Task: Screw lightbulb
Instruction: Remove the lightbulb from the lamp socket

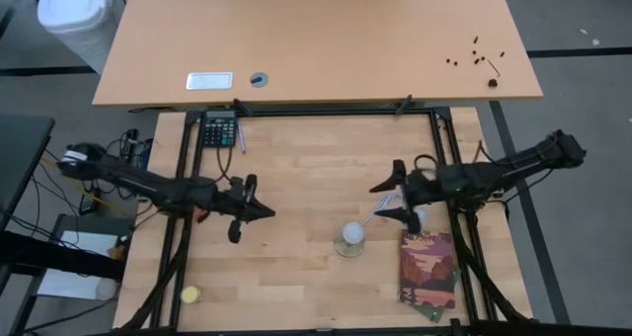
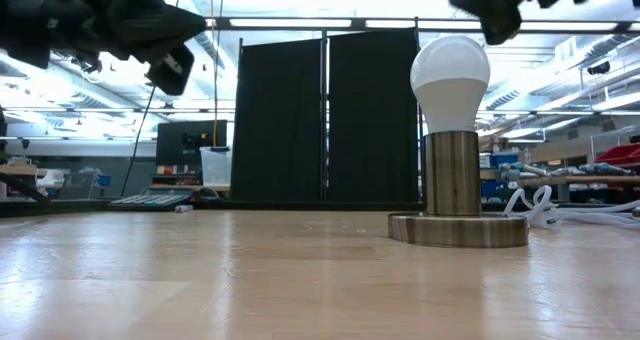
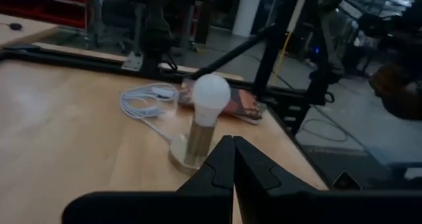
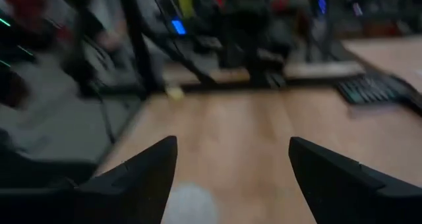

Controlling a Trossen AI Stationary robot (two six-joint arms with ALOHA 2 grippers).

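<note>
Pale wooden tabletop (image 1: 306,178) fills the centre of the high view. Right of centre, the white frosted pear-shaped lightbulb (image 1: 353,234) stands upright in a round metallic socket base (image 2: 457,228). Left gripper (image 1: 259,210), fingers clenched empty, sits left of it. Right gripper (image 1: 387,202), fingers spread and released, hangs just right of the bulb.

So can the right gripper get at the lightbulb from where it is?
Probably yes: the right gripper is open, hanging above the table beside the lightbulb, which stands upright in its socket with nothing between them.
</note>
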